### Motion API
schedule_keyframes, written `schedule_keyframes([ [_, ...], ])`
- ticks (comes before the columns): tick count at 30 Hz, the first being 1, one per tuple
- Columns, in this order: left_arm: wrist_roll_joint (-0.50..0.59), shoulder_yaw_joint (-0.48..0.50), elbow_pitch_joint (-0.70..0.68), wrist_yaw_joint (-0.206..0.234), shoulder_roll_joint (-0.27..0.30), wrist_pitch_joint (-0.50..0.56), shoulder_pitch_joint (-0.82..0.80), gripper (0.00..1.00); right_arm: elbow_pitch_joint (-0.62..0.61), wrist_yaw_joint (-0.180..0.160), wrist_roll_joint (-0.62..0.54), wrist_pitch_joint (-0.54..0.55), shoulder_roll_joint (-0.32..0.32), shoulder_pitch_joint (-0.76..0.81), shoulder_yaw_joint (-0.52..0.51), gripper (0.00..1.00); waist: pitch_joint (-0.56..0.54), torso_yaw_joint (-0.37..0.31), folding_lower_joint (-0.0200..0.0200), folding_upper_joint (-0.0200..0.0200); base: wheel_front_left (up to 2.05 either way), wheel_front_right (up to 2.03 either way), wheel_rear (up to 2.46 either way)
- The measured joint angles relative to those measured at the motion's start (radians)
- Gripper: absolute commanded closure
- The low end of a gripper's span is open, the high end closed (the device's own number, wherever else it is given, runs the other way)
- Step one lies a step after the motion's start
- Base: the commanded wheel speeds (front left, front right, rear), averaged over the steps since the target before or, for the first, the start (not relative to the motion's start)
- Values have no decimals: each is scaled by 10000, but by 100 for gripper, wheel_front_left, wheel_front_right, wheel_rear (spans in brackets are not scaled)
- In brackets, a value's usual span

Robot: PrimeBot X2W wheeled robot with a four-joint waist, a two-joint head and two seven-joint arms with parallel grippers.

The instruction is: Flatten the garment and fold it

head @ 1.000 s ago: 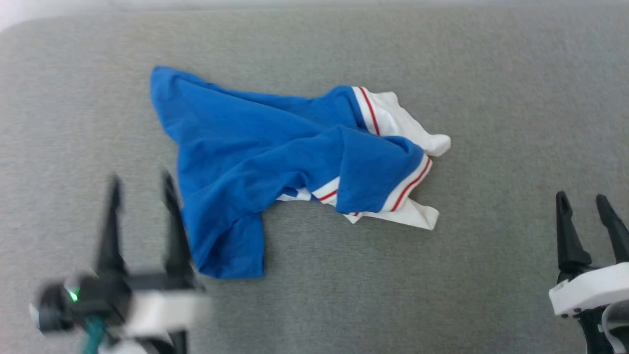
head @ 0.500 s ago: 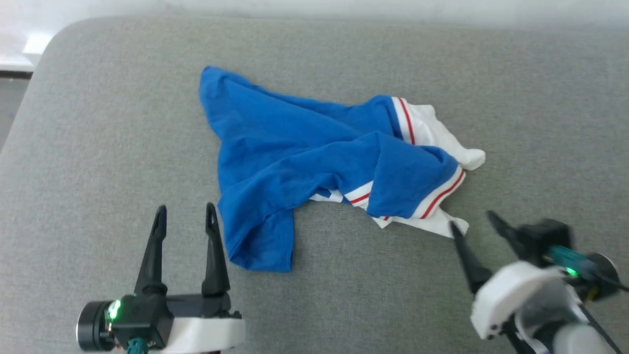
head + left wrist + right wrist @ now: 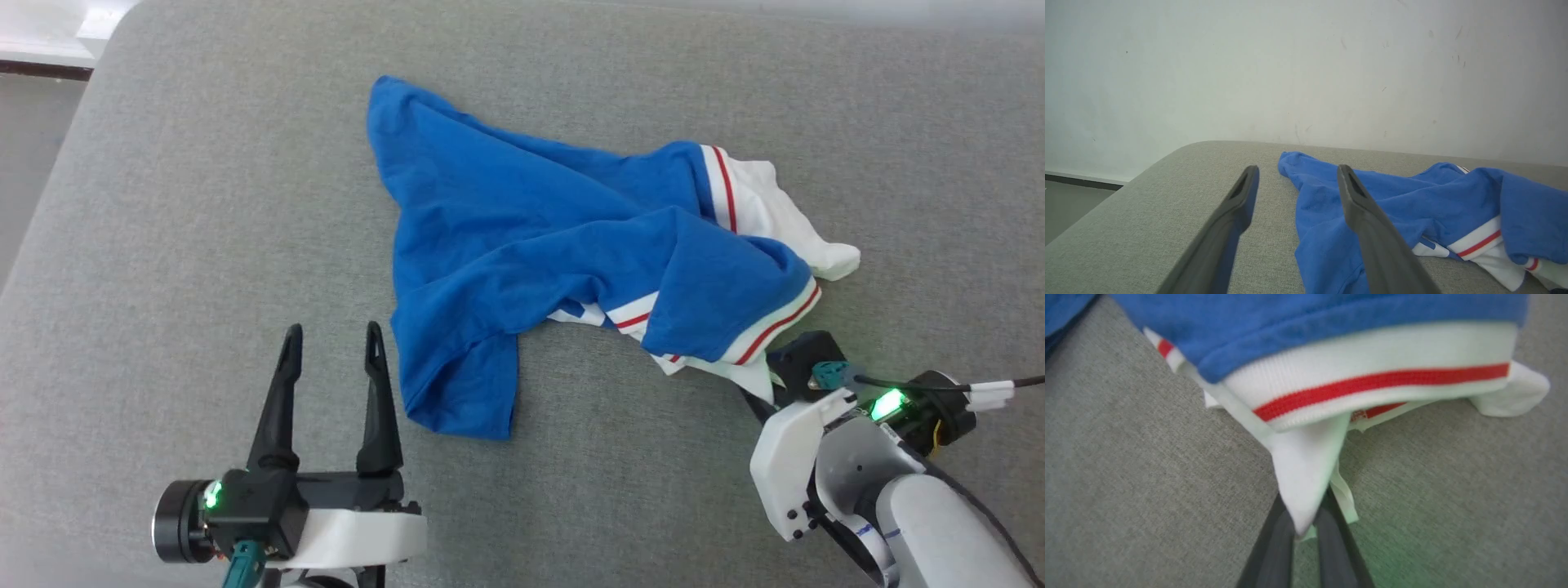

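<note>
Garment (image 3: 531, 245) lies crumpled mid-counter (image 3: 204, 204), its blue body bunched over itself and its white sleeves poking out toward the robot's right; it is not yet flat. Right gripper (image 3: 1304, 528) sits low at the near sleeve corner (image 3: 1306, 473). Its fingers are drawn nearly together with the white cloth between them. This is judged a pinch on that corner, presumably to pull the sleeve outward and spread the shirt. Left gripper (image 3: 333, 331) stands just beside the blue hem flap (image 3: 465, 392), fingers spread apart and holding nothing. It appears staged to take that edge so both ends can be tensioned.

Head view gives the overall lay and both arms, but the right wrist covers its own fingertips. Right wrist view supplies that detail: the corner between the fingers, with red stripe trim (image 3: 1380, 386) just beyond. Left wrist view adds a pale wall (image 3: 1306, 61) behind the counter and confirms the wide gap between that gripper's fingers (image 3: 1237, 216).
</note>
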Motion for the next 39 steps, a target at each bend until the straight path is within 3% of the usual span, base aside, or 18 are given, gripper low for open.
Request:
schedule_keyframes([
  [5,0,207,33,-23,-82,0,6,0,-144,23,669,-318,272,10,-669,100,-61,-216,1,0,0,0,0],
  [9,-4,418,12,-105,-125,0,48,0,-1164,23,1657,-318,669,35,-2209,100,-221,-591,0,0,0,0,0],
  [15,-4,585,15,-270,-104,0,123,0,-2587,23,1894,253,673,745,-5356,100,-434,-1249,0,0,0,0,0],
  [20,-4,579,69,-412,-107,0,133,0,-2573,21,1210,1011,970,2239,-7691,100,-561,-1584,0,0,0,0,0],
  [24,-13,583,171,-510,-100,0,288,0,-1856,19,395,932,1252,2925,-8441,100,-686,-1648,-3,0,0,0,0],
  [25,-21,587,198,-518,-94,0,306,0,-1626,19,301,763,1346,2923,-8456,90,-715,-1653,-2,0,0,0,0],
  [26,-36,589,217,-529,-92,0,318,0,-1409,23,148,529,1390,2906,-8429,64,-743,-1657,-1,0,0,0,0],
  [27,-59,583,247,-541,-88,0,326,0,-1227,23,-8,297,1409,2881,-8414,8,-772,-1661,-1,0,0,0,0],
  [28,-88,577,288,-552,-79,0,327,0,-1080,23,-140,86,1421,2850,-8381,0,-802,-1661,-2,0,0,0,0],
  [32,-109,568,364,-616,-50,0,334,0,-1325,23,-249,-529,1499,2415,-8297,0,-943,-1620,-2,0,0,0,0],
  [39,-111,499,336,-616,-58,0,480,0,-4328,21,73,-374,1141,1315,-7365,0,-986,-1500,-2,0,0,0,0],
])
